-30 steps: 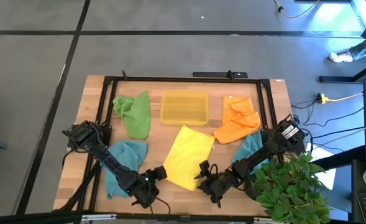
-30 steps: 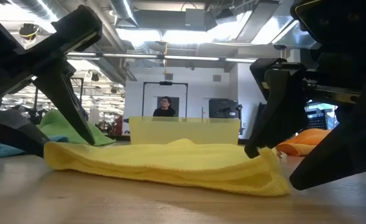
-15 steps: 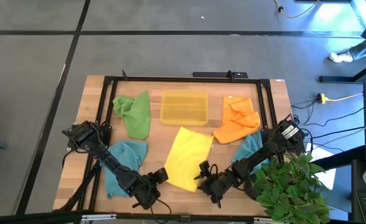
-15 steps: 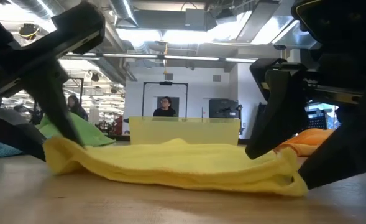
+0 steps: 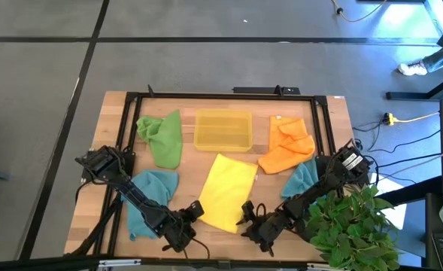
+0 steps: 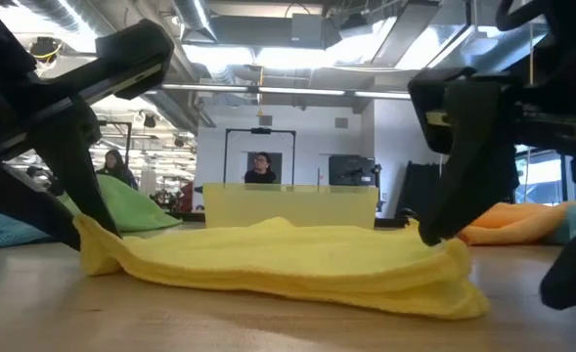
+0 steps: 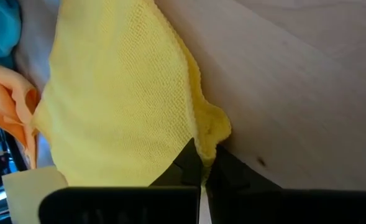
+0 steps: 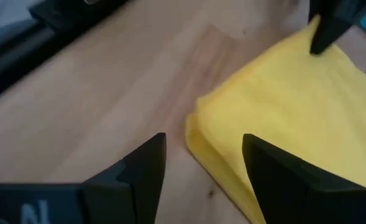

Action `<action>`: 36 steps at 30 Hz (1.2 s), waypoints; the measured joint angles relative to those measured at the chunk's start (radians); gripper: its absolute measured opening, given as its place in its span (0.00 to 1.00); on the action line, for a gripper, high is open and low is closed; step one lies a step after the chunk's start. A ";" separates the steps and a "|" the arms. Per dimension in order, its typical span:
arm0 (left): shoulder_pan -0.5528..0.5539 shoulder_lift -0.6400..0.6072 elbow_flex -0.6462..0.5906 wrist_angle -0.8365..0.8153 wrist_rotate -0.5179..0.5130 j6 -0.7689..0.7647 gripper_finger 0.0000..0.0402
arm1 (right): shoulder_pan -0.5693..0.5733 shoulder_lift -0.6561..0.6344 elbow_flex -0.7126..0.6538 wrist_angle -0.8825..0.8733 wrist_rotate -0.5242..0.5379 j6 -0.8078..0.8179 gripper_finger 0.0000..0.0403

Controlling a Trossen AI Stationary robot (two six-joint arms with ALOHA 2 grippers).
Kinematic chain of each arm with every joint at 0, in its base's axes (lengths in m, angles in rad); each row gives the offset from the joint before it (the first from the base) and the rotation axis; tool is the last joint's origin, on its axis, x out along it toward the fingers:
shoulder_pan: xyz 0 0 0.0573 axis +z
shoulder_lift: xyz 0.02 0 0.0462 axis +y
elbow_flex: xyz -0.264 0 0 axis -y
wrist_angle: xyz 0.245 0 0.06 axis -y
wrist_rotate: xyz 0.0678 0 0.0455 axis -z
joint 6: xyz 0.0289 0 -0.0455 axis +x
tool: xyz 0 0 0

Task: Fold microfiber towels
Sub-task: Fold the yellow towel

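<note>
Here the yellow towel (image 5: 229, 191) is shown lying flat on the table (image 5: 93, 203), its near corner close to the front edge, between the two grippers. The left gripper (image 5: 193, 214) is seen at the towel's left near corner, with its fingers (image 7: 192, 163) closed on a pinch of the yellow edge; in the left wrist view the fabric is bunched between the two dark tips. In the low view that corner (image 6: 90, 235) is drawn up slightly beneath the left arm. The right gripper (image 5: 248, 218) is placed just beside the towel's right near corner, with its jaws held apart and nothing held between them; in the right wrist view its fingers (image 8: 146, 163) straddle the towel's folded edge (image 8: 215, 148), one over the towel and the other over bare wood. A green towel (image 5: 161, 137) is found at the back left, an orange towel (image 5: 286, 146) at the back right, and a tray (image 5: 223, 129) between them at the back. One teal towel (image 5: 147, 194) is spread at the front left under the left arm, and a second teal towel (image 5: 302, 179) is partly hidden beneath the right arm. A plant (image 5: 353, 226) is seen off the table's front right corner. A person (image 6: 259, 168) is visible in the room beyond the tray.
</note>
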 joint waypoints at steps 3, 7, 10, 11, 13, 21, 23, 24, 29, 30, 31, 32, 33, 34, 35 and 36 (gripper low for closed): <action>0.005 0.000 0.000 0.005 0.002 -0.027 0.00 | 0.000 0.029 0.000 0.030 -0.007 -0.014 0.53; 0.011 -0.001 0.001 0.005 0.007 -0.050 0.00 | -0.001 0.061 0.004 0.072 -0.015 -0.010 0.53; 0.014 -0.001 0.001 0.006 0.008 -0.051 0.00 | -0.001 0.069 0.004 0.083 -0.003 -0.010 0.53; 0.014 -0.001 0.001 0.007 0.008 -0.051 0.00 | -0.001 0.069 0.004 0.083 -0.002 -0.012 0.53; 0.014 -0.001 0.001 0.008 0.007 -0.051 0.00 | -0.001 0.070 0.004 0.081 -0.001 -0.015 0.53; 0.014 -0.001 0.001 0.010 0.006 -0.069 0.00 | 0.002 0.072 0.005 0.046 0.036 -0.070 0.41; 0.014 -0.001 0.001 0.009 0.006 -0.071 0.00 | 0.002 0.072 0.005 0.046 0.037 -0.087 0.34; 0.014 -0.001 0.001 0.010 0.006 -0.071 0.00 | 0.002 0.073 0.005 0.046 0.036 -0.091 0.30; 0.015 -0.001 0.001 0.010 0.006 -0.071 0.00 | 0.002 0.074 0.003 0.041 0.045 -0.096 0.14; 0.015 -0.001 0.001 0.010 0.006 -0.072 0.00 | 0.002 0.074 0.002 0.041 0.046 -0.096 0.11; 0.015 -0.001 0.001 0.010 0.006 -0.074 0.00 | 0.001 0.074 0.002 0.040 0.048 -0.094 0.09; 0.015 -0.001 0.001 0.010 0.006 -0.075 0.00 | 0.001 0.074 0.002 0.040 0.049 -0.092 0.06; 0.015 -0.001 0.001 0.010 0.006 -0.075 0.00 | 0.000 0.074 0.002 0.038 0.053 -0.088 0.04; 0.015 -0.001 0.001 0.010 0.006 -0.076 0.00 | 0.000 0.074 0.001 0.036 0.060 -0.084 0.02; 0.015 -0.001 0.001 0.010 0.006 -0.078 0.00 | -0.001 0.074 0.001 0.036 0.065 -0.080 0.02; 0.015 -0.001 0.001 0.009 0.007 -0.084 0.00 | -0.002 0.074 0.001 0.035 0.073 -0.073 0.01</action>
